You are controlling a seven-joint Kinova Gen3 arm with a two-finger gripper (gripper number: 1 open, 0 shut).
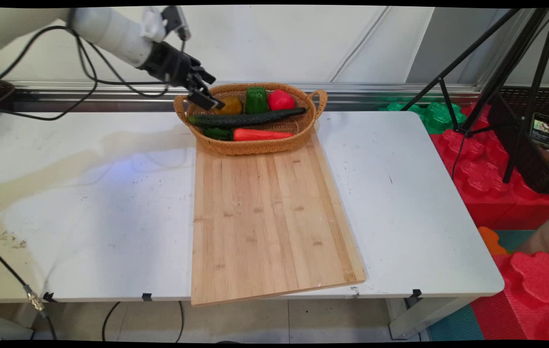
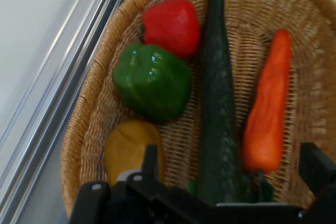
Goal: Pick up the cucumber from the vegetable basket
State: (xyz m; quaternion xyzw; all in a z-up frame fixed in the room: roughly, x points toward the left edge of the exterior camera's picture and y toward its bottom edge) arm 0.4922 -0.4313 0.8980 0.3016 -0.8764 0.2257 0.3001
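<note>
Over basket (image 1: 250, 145): end effector (image 1: 202, 94) spread, unlabelled.

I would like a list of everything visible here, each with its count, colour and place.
basket: 1, tan wicker, on the far end of the board
cucumber: 1, dark green, lying lengthwise in the basket
carrot: 1, orange with a green top, in the basket along its near wall
green pepper: 1, green, at the basket's far side
red pepper: 1, red, beside the green pepper
yellow vegetable: 1, yellow-brown, in the basket next to the gripper
board: 1, light wood, mid-table, near corner past the edge
table: 1, white
tripod: 1, black, right of the table
foam blocks: several, red and green, on the floor at right
gripper: 1, black, open, over the basket's left end
</note>
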